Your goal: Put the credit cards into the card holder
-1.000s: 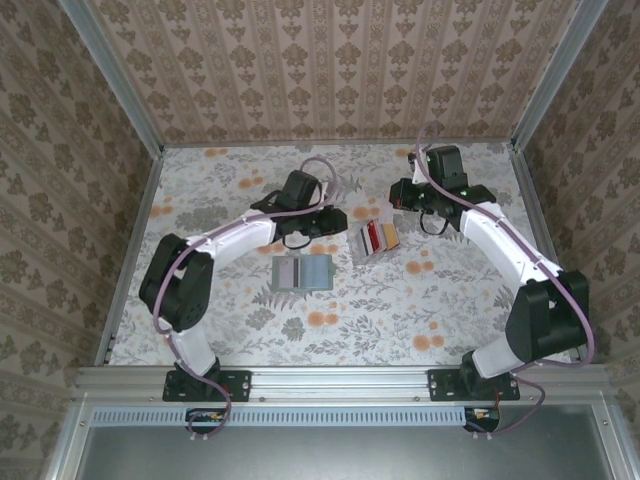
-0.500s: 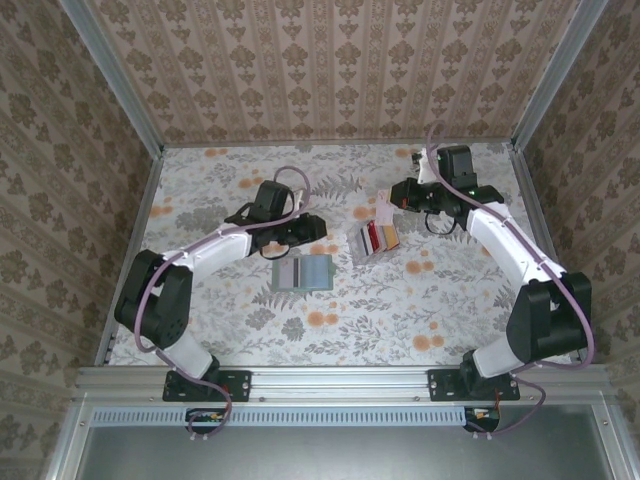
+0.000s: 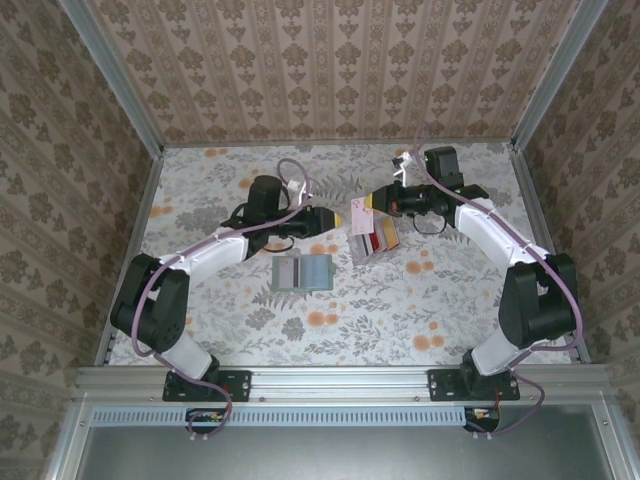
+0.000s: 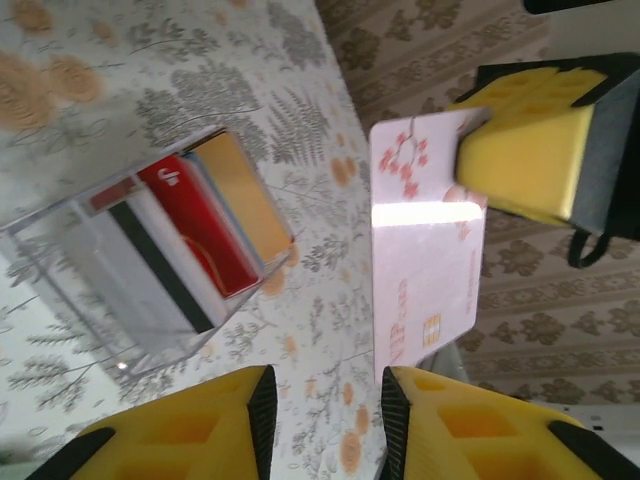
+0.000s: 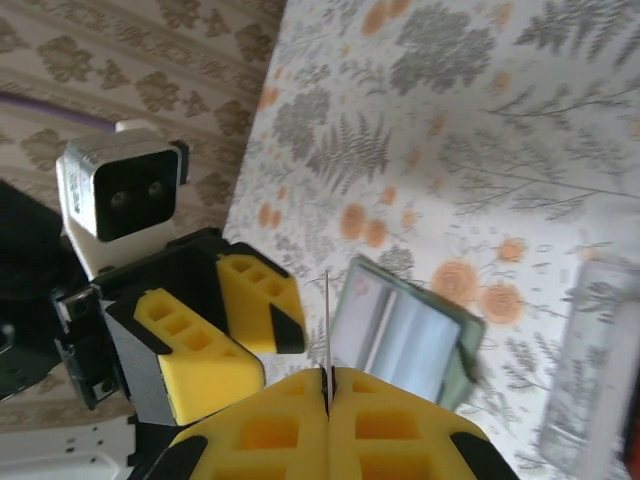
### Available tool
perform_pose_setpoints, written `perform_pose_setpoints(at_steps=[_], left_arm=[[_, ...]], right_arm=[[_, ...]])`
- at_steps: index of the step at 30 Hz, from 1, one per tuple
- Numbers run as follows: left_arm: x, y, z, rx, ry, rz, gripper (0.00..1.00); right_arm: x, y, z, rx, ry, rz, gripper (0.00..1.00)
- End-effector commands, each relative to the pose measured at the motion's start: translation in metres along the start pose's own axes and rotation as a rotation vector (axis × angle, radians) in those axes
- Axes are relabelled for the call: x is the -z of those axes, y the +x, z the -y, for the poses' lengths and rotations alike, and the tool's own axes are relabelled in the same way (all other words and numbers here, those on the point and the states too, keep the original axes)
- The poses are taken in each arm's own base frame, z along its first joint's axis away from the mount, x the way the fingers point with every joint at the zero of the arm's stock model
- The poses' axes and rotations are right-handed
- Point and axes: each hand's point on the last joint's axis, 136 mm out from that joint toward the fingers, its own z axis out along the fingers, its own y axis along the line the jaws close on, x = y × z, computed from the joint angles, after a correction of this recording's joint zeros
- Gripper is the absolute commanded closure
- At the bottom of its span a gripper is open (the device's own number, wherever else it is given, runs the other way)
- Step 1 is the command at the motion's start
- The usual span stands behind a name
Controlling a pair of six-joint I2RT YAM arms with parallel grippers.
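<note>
My right hand [image 3: 362, 205] pinches one white card [image 4: 425, 270]; my left hand [image 3: 337, 217] gapes empty beside it. One clear tray [image 4: 120, 340], one card holder [image 3: 302, 271] nearer.

I see one white card [image 4: 425, 270] pinched on edge in the right gripper [image 5: 327, 385], the other credit cards [image 4: 190, 240] stacked just beneath it, and the grey-green card holder [image 3: 303, 271] flat nearby.

right end effector [image 3: 366, 204]: grips credit card [image 3: 360, 218] | card holder [image 3: 303, 271]: on table [image 3: 200, 195]
</note>
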Motion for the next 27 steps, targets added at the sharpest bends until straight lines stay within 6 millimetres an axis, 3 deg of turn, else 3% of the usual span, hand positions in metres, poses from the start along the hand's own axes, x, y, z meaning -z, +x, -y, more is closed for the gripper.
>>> perform_pose_setpoints(at_steps=[1,11,23,27], left_arm=[[-0.003,-0.004,0.021,-0.016,0.109,-0.004,0.62],[-0.016,-0.003,0.03,-0.016,0.156,-0.039,0.62],[-0.009,-0.007,0.025,-0.012,0.171,0.004,0.99],[-0.002,-0.008,0.015,0.006,0.156,0.028,1.0]], right_arm=[[-0.007,0.002,-0.016,0.006,-0.088,-0.033,1.0],[-0.019,0.004,-0.031,0.01,-0.146,-0.054,1.0],[-0.031,0.012,-0.022,-0.006,-0.137,-0.087,1.0],[-0.035,0.015,-0.017,-0.013,-0.12,-0.091,0.98]])
